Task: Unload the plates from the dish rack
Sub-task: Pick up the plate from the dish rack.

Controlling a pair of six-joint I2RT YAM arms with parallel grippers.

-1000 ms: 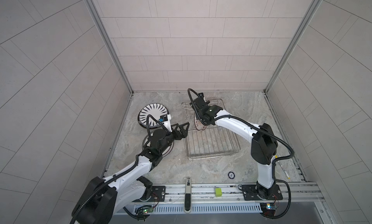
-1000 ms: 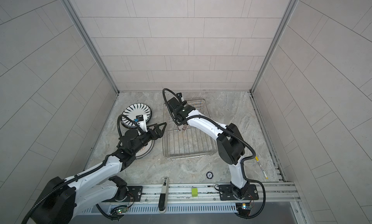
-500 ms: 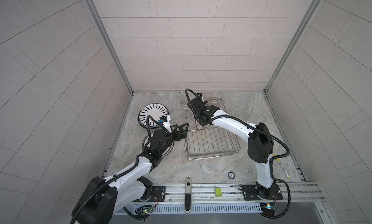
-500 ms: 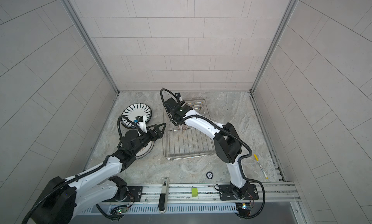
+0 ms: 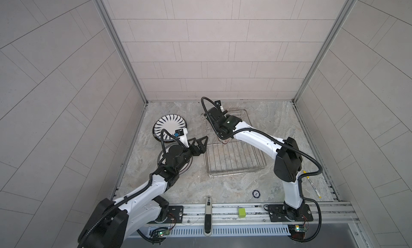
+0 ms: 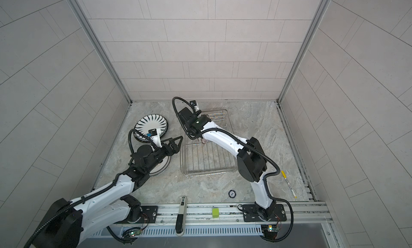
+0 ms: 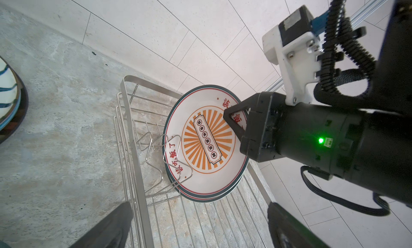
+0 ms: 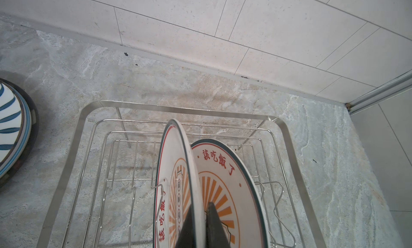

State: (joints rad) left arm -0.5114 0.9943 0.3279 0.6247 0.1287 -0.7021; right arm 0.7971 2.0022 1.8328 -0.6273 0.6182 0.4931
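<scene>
Two round white ceramic plates [image 7: 207, 151], each with green and red rim lines, red Chinese characters and an orange sunburst around a long label, stand on edge among the zigzag prongs at the far end of the rectangular silver wire dish rack [image 5: 237, 171], which sits on the grey marbled table [image 5: 278, 128]. The right pincer [image 8: 200, 211] is clamped on the top rim of the front plate [image 8: 176, 164], one black finger on each face. The second plate [image 8: 225, 180] leans just behind it. The left pincer [image 5: 204, 144] gapes wide, holding nothing, just beside the rack's left rim. Left of the rack, a striped plate [image 5: 169, 124], white with dark radial stripes, lies flat atop a stack, and a pale plate [image 6: 163, 166] lies under the left arm.
</scene>
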